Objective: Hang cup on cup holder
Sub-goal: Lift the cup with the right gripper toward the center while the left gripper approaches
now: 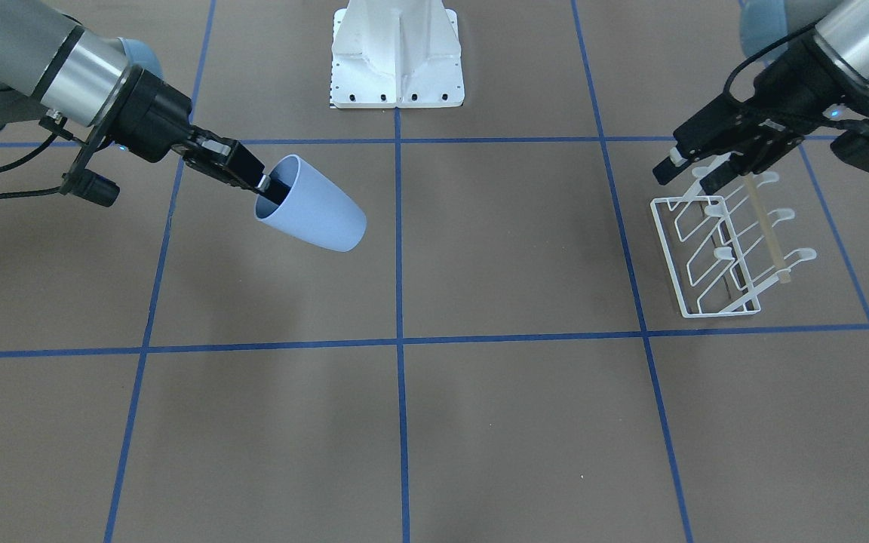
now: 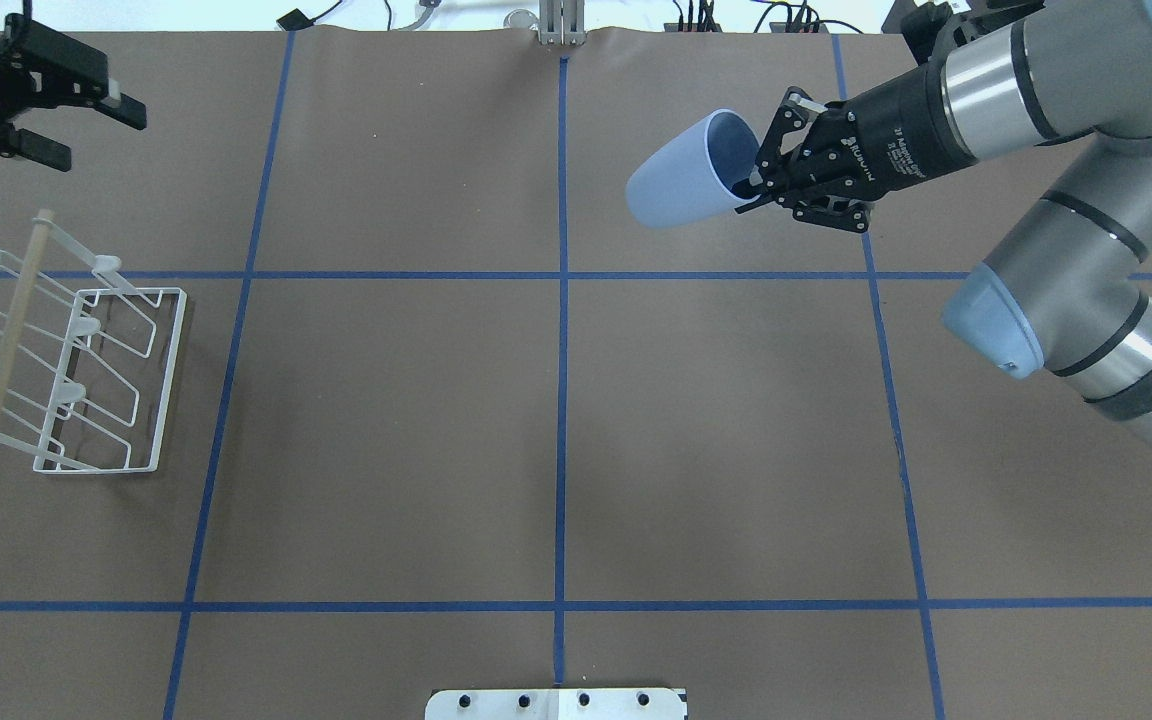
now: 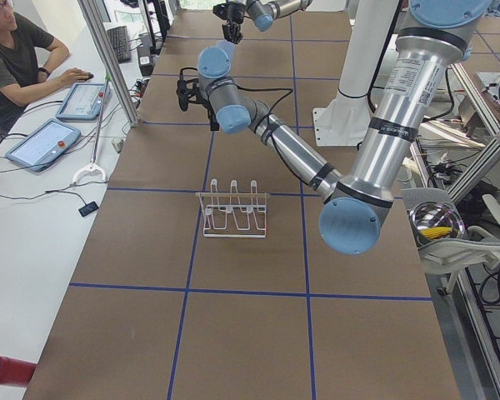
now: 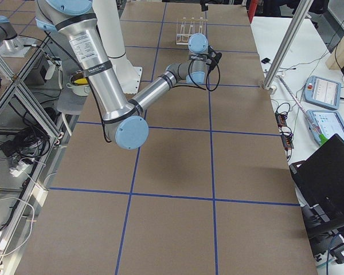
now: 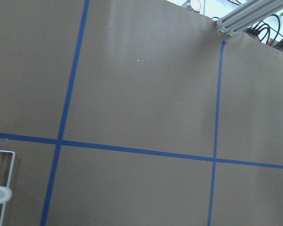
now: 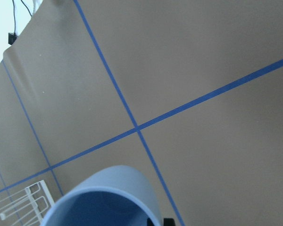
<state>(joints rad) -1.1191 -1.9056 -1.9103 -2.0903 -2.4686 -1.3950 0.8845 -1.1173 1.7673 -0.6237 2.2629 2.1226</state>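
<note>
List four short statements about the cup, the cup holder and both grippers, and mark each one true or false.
1. The right gripper is shut on the rim of the cup. True.
2. The cup lies on the table. False: it is held up off the table, tipped on its side, with its mouth toward the gripper.
3. The cup holder stands on the robot's left side of the table with nothing hanging on it. True.
4. The left gripper is shut on the cup holder's wooden bar. False: it is open and holds nothing, near the cup holder's far end.
</note>
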